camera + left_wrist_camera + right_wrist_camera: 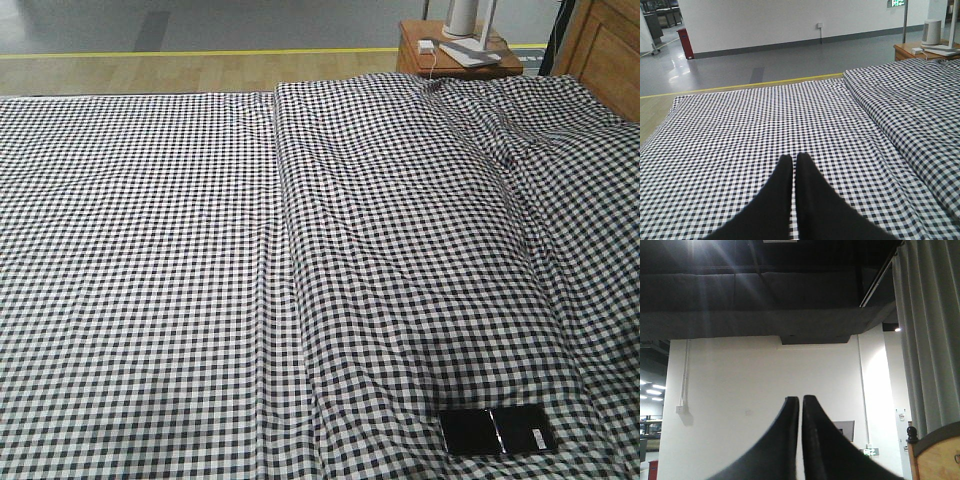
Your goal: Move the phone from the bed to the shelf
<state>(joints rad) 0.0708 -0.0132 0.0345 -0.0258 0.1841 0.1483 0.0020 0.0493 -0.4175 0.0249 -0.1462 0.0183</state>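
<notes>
The phone (498, 431), a glossy black slab with a centre crease and a small white sticker, lies flat on the checked bed (150, 260) near its front right corner. Neither arm appears in the front view. In the left wrist view my left gripper (794, 158) is shut with nothing between its black fingers, hovering over the bed (740, 125) away from the phone. In the right wrist view my right gripper (800, 399) is shut and empty, pointing up at a white wall and dark ceiling. The shelf is out of view.
A reddish-brown nightstand (450, 62) with a white fan base and charger stands beyond the bed's far right. A wooden headboard (605, 50) rises at the right edge. A raised fold (285, 250) runs down the bedcloth. Grey floor lies beyond the bed.
</notes>
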